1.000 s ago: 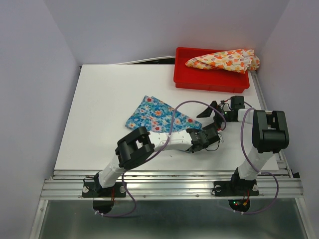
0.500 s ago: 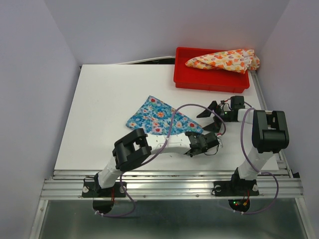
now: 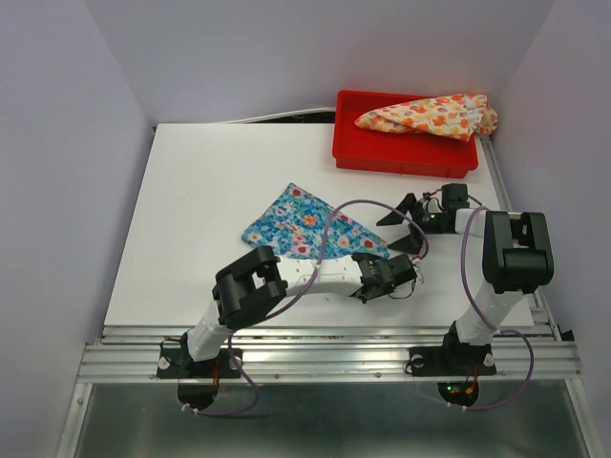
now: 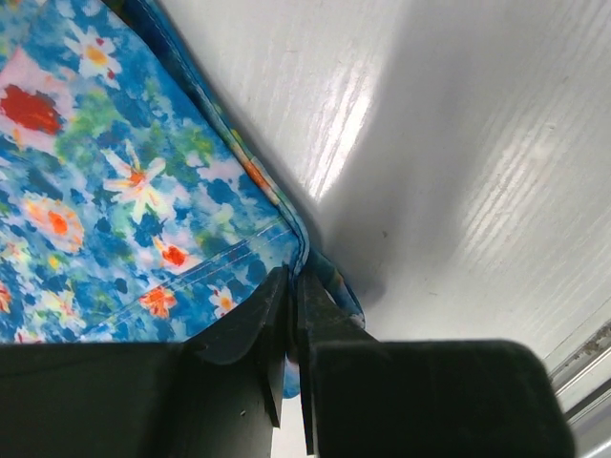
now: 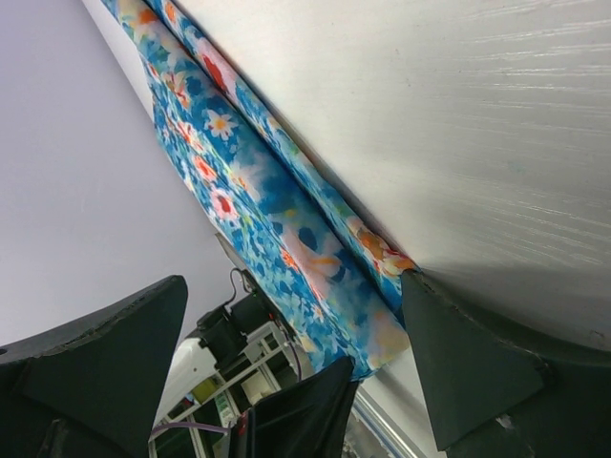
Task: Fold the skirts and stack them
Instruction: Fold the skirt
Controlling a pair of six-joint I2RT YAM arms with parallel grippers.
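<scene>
Tray first: the red tray [image 3: 401, 164] sits at the far right of the white surface [image 3: 210, 191]. The cream-yellow skirt [image 3: 427, 115], the one with orange and red flowers, is bunched up inside it. Its right end hangs over the tray's right rim.

The blue skirt [image 3: 305, 224] is out on the surface around the middle, lying flat in a rough triangle, with one corner pointing toward the near right.

The left arm [image 3: 250, 286] reaches from its base at the near left and stretches low across to the right, running just along the near edge of the blue skirt. The left pincer [image 3: 406, 275] is at that near-right corner. In the wrist view it's closed right up, with the hem of the blue skirt pinched between the fingers.

The right arm [image 3: 516, 250] is folded up on the right side, with its wrist turned left toward the same corner. The right pincer [image 3: 401, 229] is spread wide and has hold of nothing. Its wrist view shows the edge of the blue cloth running between the two fingers, and I can't tell if either one touches it.
</scene>
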